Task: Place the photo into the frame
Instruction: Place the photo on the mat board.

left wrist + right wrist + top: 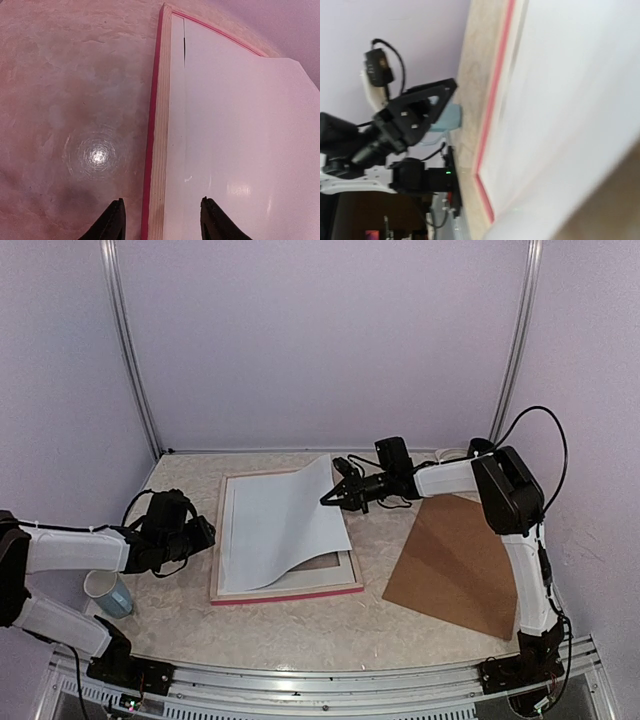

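The frame (285,593) lies flat at mid-table, pale wood back up, pink-red edges showing. On it rests the photo (280,525), only its white back visible. Its right side curls up off the frame, and my right gripper (328,498) is shut on that raised edge. A white mat strip and a darker opening (322,562) show under the lifted corner. In the right wrist view the photo (570,100) fills the right side above the frame's pink edge (492,110); my own fingers are hidden there. My left gripper (160,220) is open, its fingers either side of the frame's left rail (159,150), beside the photo (240,125).
A brown backing board (455,565) lies to the right of the frame under the right arm. A pale blue cup (108,592) stands near the left arm, seen also as the cup (447,117) in the right wrist view. Cables trail behind the right gripper.
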Motion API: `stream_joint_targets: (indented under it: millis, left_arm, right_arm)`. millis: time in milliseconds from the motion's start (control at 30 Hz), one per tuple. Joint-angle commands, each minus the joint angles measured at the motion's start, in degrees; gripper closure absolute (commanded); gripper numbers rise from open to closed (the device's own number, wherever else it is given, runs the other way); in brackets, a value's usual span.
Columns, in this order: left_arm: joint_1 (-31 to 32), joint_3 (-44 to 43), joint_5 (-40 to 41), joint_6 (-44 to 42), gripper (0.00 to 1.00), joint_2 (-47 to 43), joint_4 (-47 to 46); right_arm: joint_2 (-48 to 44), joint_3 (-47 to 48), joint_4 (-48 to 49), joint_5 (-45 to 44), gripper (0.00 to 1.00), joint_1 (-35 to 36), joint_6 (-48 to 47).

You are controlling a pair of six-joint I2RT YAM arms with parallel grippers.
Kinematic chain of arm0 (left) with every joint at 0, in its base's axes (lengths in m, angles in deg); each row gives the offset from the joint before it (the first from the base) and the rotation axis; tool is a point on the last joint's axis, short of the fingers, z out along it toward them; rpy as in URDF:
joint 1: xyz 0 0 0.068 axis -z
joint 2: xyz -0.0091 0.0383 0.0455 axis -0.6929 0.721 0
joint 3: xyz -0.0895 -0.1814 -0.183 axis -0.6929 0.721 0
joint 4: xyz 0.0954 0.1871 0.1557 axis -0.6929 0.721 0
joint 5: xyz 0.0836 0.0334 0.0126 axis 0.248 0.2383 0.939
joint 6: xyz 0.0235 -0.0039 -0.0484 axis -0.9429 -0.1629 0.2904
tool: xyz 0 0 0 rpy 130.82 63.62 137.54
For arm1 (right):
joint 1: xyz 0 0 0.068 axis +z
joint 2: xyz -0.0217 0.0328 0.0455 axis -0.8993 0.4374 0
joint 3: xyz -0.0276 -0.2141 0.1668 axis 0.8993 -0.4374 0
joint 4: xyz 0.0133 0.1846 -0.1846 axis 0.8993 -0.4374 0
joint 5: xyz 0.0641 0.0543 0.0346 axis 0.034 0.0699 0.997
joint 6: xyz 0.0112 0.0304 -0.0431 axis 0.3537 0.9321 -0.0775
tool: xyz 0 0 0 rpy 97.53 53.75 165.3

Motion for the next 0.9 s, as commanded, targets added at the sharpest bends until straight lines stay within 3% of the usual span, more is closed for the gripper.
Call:
stream_joint_targets:
  millis: [0,167,267,433,867]
  left_arm:
    - [-0.44,0.65,0.02,0.18,0.49,-0.41,-1.22]
    - [-0.44,1.01,-0.01,0.18,0.49,-0.23,-1.40]
    - [-0.44,1.15,0.01,0.27,0.49,-0.44,-1.40]
    - [-0.52,1.11,0.09,0.02,0.49,-0.93,-0.98]
    - [-0.61,1.13,-0.87,0.12,0.49,-0.05,-2.01]
  right_arm:
    - [-2.33,1.27,11.97,4.63,0.98,0.27,8.09]
    - [-2.99,-3.21,33.17,8.09,0.98,1.17,21.71]
    - [-0.81,-4.20,26.57,7.37,0.98,0.82,18.41]
    - [1.74,-4.60,9.32,2.89,0.98,0.47,5.21]
    - [3.67,-1.46,-0.22,0.71,0.95,0.39,-0.17]
